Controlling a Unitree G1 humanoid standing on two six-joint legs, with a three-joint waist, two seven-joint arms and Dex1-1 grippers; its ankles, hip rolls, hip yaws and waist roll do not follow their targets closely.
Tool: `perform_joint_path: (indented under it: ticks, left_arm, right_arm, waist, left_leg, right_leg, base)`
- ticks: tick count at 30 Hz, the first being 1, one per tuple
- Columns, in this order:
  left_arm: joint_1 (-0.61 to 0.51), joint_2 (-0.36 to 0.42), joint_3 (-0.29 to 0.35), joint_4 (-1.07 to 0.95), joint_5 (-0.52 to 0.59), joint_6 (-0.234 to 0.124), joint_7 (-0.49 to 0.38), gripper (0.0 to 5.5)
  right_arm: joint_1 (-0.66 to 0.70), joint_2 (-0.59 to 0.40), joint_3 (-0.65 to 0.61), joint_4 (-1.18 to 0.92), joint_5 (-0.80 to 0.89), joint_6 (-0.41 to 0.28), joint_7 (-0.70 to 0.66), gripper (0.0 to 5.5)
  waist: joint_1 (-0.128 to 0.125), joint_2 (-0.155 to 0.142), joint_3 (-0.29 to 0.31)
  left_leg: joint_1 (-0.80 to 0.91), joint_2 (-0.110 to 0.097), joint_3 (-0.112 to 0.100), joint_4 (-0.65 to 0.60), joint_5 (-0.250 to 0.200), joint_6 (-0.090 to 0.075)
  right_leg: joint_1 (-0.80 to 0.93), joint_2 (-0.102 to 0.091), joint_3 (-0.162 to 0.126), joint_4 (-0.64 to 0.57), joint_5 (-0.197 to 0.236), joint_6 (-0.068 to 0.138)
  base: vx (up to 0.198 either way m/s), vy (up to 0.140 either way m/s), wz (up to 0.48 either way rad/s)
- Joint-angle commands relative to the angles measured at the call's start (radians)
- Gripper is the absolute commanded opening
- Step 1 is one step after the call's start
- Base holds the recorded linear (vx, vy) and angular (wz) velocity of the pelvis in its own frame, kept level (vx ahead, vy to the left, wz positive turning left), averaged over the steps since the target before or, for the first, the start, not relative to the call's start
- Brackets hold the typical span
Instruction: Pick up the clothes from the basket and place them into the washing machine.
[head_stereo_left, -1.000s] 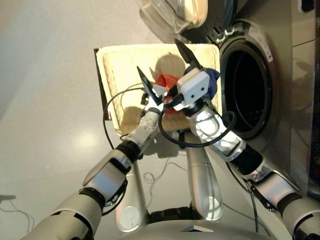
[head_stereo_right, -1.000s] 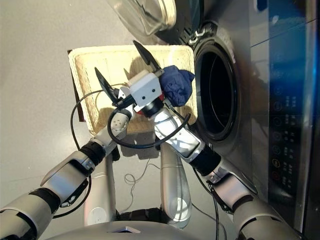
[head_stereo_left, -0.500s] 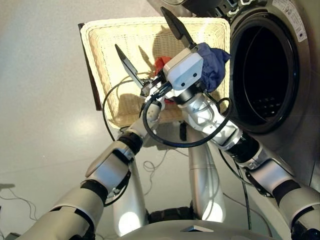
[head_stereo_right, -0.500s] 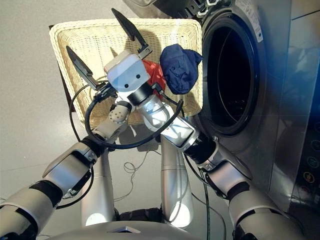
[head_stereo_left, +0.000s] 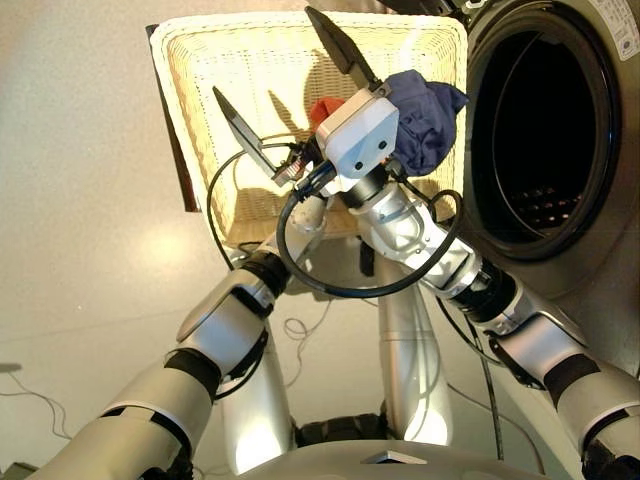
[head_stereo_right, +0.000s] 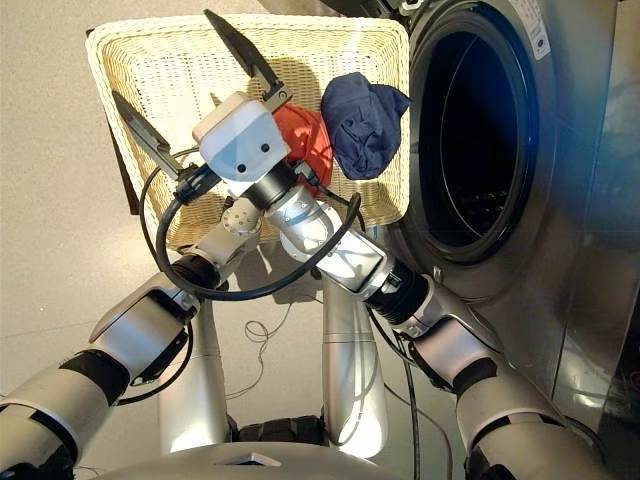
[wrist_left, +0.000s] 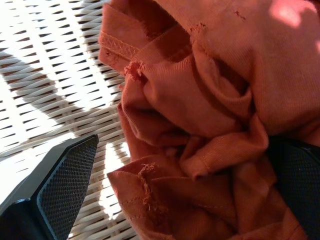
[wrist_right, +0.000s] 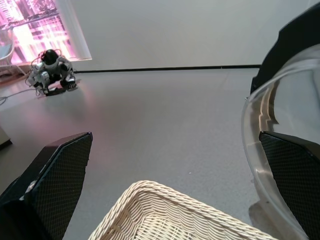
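As my head looks down over both arms, the holdings stand thus:

Basket (head_stereo_right: 130, 70): cream-white woven wicker, wide and shallow, on the grey floor (head_stereo_right: 50, 250) just beside the washing machine (head_stereo_right: 560, 250). A dark strip shows along its outer edge.

Clothes, orange-red bundle (head_stereo_right: 305, 140): lying in the basket, crumpled, partly hidden behind my right wrist in the head views. My left wrist view shows it filling most of the frame over the wicker weave, frayed hems visible.

Clothes, dark blue bundle (head_stereo_right: 365, 125): in the basket at the side nearest the washing machine, touching or just beside the orange-red bundle, resting against the basket wall.

Clothes, black bundle: not seen in any view.

Washing machine: dark grey, porthole open, the perforated drum (head_stereo_right: 470, 200) dark inside. Part of its round glass door (wrist_right: 280, 100) shows in my right wrist view.

Left gripper (wrist_left: 175, 200): fingers (wrist_left: 65, 185) spread apart, low in the basket, one either side of the orange-red bundle; one finger rests near the wicker, the other is partly covered by cloth. Not clamped.

Right gripper (wrist_right: 175, 190): fingers apart, holding nothing, raised above the basket and pointing out over its far rim toward the open floor

Cable (head_stereo_right: 180, 280): black loop hanging between my two forearms
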Motion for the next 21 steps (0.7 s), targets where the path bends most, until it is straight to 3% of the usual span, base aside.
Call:
perform_joint_path:
  ticks: [1,9,16,21]
  left_arm:
    - [-0.051,-0.097,0.024,0.075,-0.029,-0.007,0.009,0.04]
    - [-0.046,-0.101,0.028,0.056,-0.058,-0.02,0.016,0.0]
    - [-0.035,-0.101,0.037,0.029,-0.085,-0.034,0.025,0.0]
    - [0.013,-0.085,0.057,-0.066,-0.15,-0.081,0.043,0.0]
  right_arm:
    - [-0.084,0.088,0.019,-0.107,0.032,-0.06,0.01,5.5]
    - [-0.098,0.101,0.021,-0.075,0.034,-0.056,-0.01,5.5]
    - [-0.074,0.081,0.003,-0.077,0.032,-0.057,-0.02,5.5]
    - [-0.027,0.019,-0.041,-0.037,-0.019,-0.051,-0.068,5.5]
  waist:
    - [-0.021,-0.01,-0.01]
    - [-0.019,-0.026,-0.01]
    - [-0.019,-0.014,-0.01]
    - [-0.015,-0.017,-0.01]
  left_leg:
    - [-0.055,0.02,-0.021,0.105,-0.047,0.004]
    - [-0.044,0.029,0.001,0.097,-0.052,0.007]
    - [-0.039,0.025,0.0,0.095,-0.051,0.008]
    - [-0.011,0.022,0.016,0.057,-0.044,0.012]
  right_leg:
    - [0.008,-0.026,0.019,-0.042,0.045,0.105]
    - [0.011,-0.019,0.032,-0.063,0.06,0.117]
    - [0.015,-0.028,0.032,-0.064,0.06,0.113]
    - [0.037,-0.031,0.036,-0.098,0.075,0.118]
  base:
    - [0.0,0.0,0.0]
    - [0.0,0.0,0.0]
    - [0.001,0.003,-0.025]
    - [0.0,0.0,0.0]
